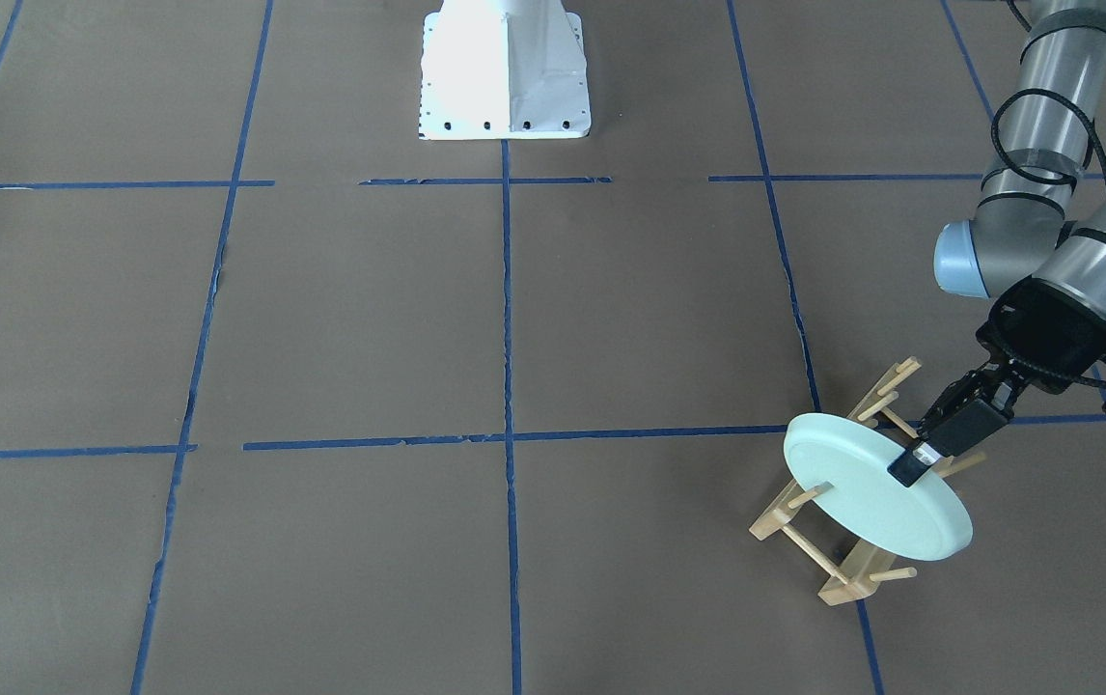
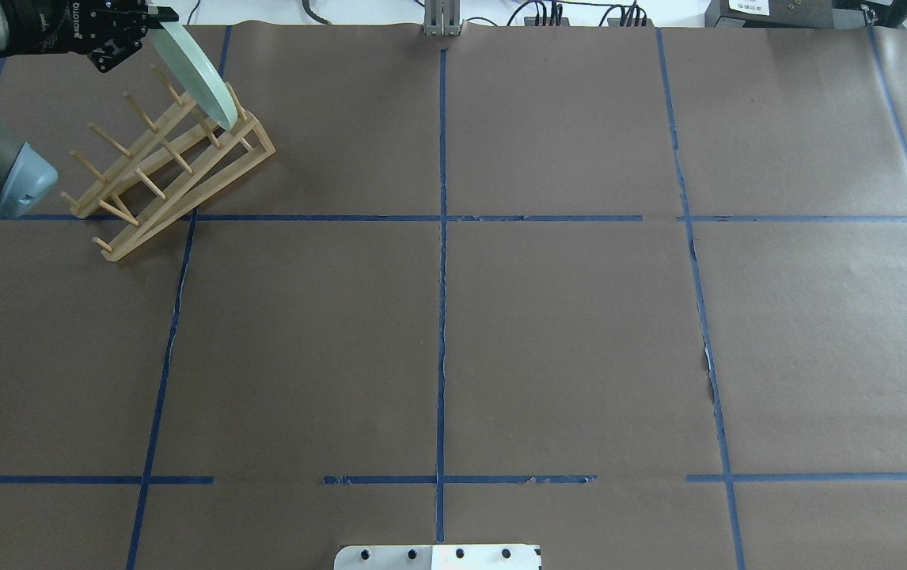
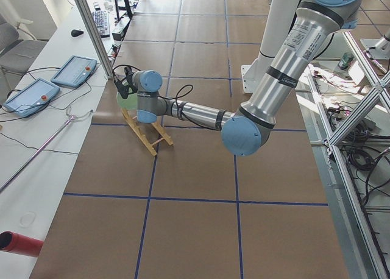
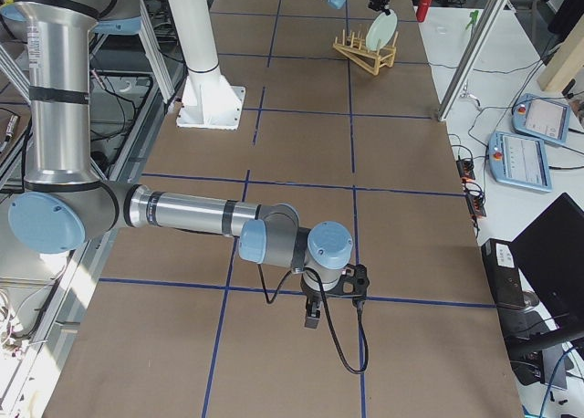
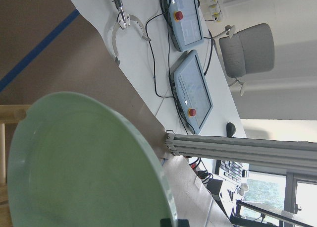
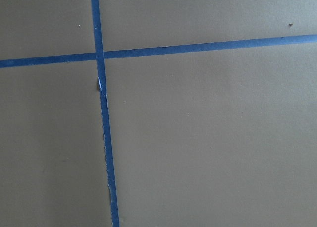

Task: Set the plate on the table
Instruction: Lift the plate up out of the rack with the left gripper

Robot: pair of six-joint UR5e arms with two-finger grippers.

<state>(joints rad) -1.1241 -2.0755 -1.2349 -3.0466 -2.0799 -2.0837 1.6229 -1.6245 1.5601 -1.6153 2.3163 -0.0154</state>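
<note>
— What is the largest thing?
— The table [image 1: 370, 319]: flat, matte brown paper, cut into rectangles by blue tape [image 6: 101, 88] with frayed edges. The right wrist view shows nothing else.

— And on it?
— A light wooden rack [image 1: 843, 582] of rails and thin round pegs, on the robot's left, at the far side. The plate [image 1: 852, 502] is round, smooth and pale mint with a low rim. It stands tilted among the pegs; whether it rests on the rails I cannot tell.

— What holds it?
— The left gripper [image 1: 908, 470], its black fingers pinched onto the plate's upper rim. The overhead view reads "ROBOTIQ" on its body; the front view does not.

— And the right gripper [image 4: 310, 319]?
— It hangs low over the table and shows only from the side. I cannot tell how its fingers stand.
</note>
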